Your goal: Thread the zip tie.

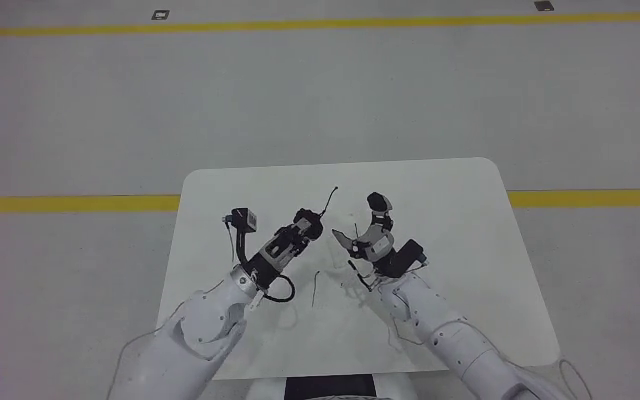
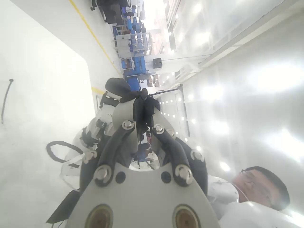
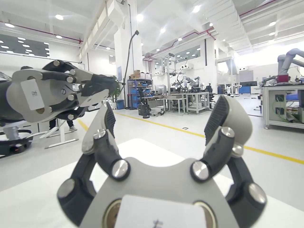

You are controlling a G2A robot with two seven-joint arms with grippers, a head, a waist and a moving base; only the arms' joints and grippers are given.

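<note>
A thin black zip tie (image 1: 328, 200) sticks up and away from my left gripper (image 1: 308, 226), which is shut on its lower end above the middle of the white table (image 1: 450, 200). In the right wrist view the zip tie (image 3: 129, 58) rises in a slight curve from the left gripper (image 3: 99, 87), its head at the top. In the left wrist view the left gripper (image 2: 142, 98) pinches the black strap between its closed fingertips. My right gripper (image 1: 360, 222) hovers just to the right of it, open with nothing in it. The right gripper (image 3: 163, 117) has its ribbed pads (image 3: 219, 115) wide apart.
A thin dark line (image 1: 314, 285) lies on the table below the left gripper; I cannot tell whether it is a second tie or a shadow. A similar dark line (image 2: 5, 100) marks the tabletop. Yellow floor tape (image 1: 90, 203) runs behind the table.
</note>
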